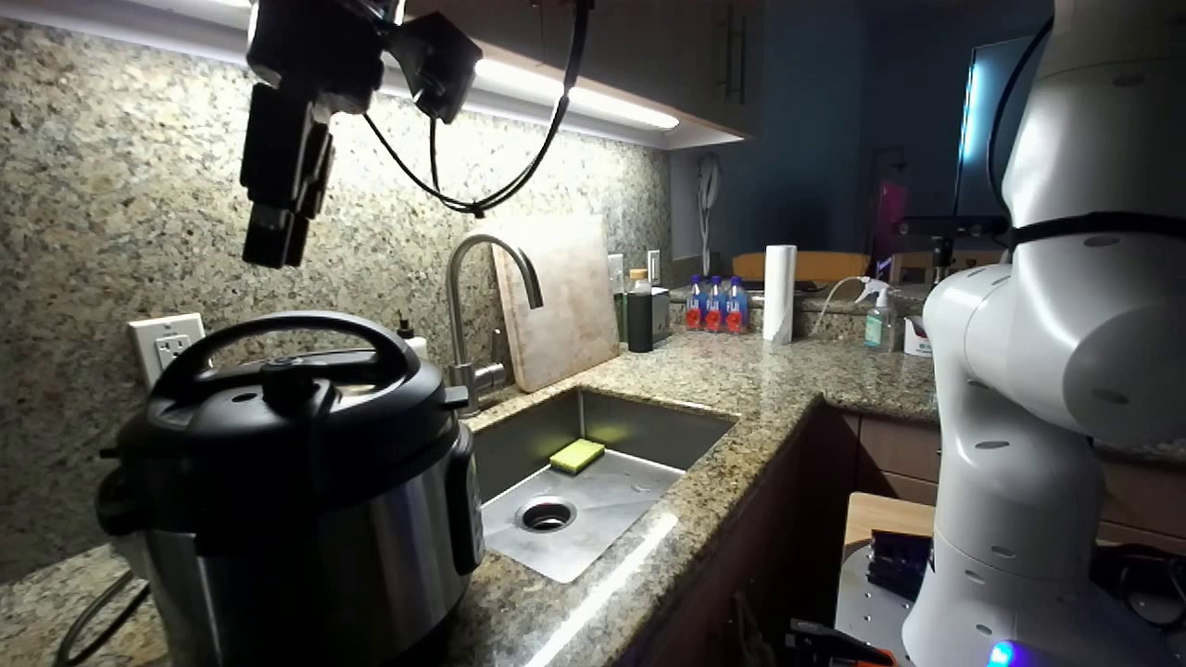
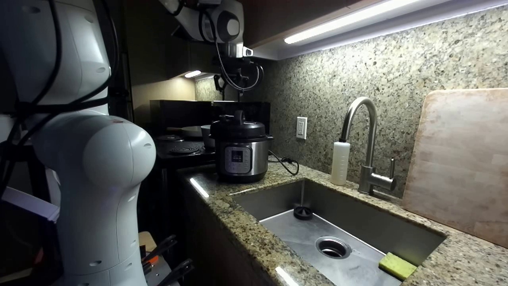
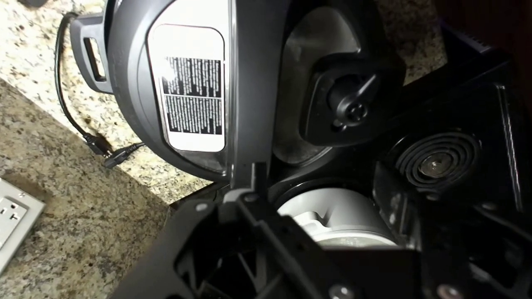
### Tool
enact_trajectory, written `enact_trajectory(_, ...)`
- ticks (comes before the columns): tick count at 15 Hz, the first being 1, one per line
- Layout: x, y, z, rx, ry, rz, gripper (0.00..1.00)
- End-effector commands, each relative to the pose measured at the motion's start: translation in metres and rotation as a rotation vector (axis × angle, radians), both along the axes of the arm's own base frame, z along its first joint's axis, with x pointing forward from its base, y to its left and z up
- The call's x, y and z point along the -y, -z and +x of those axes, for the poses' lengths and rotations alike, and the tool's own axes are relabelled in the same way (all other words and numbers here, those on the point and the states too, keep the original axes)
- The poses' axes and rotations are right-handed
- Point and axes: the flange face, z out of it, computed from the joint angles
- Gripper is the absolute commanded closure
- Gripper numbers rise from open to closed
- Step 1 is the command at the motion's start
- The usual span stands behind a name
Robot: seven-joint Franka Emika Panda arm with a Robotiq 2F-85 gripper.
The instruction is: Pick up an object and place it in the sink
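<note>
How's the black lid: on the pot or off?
On. Both exterior views show the lid sitting on top of the pot. I can't tell if it's locked.

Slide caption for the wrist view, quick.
Looking down on the pressure-cooker lid, open pincer holding nothing, coil burner at the picture's right.

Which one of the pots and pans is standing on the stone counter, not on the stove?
The steel cooker with the black lid, beside the sink; the grey pot and the pale pan sit on the stove.
</note>
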Motion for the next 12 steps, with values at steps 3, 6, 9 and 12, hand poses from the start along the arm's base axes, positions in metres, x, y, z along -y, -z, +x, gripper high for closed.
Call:
enact_trajectory(3,0.005,0.012,0.012,-0.017,0.026,-0.024,0.0)
enact_trajectory(6,0.011,0.02,0.02,-0.037,0.041,-0.029,0.0)
enact_trajectory(9,0.014,0.027,0.024,-0.054,0.044,-0.035,0.0)
enact_trajectory(12,0.013,0.034,0.025,-0.067,0.039,-0.044,0.1)
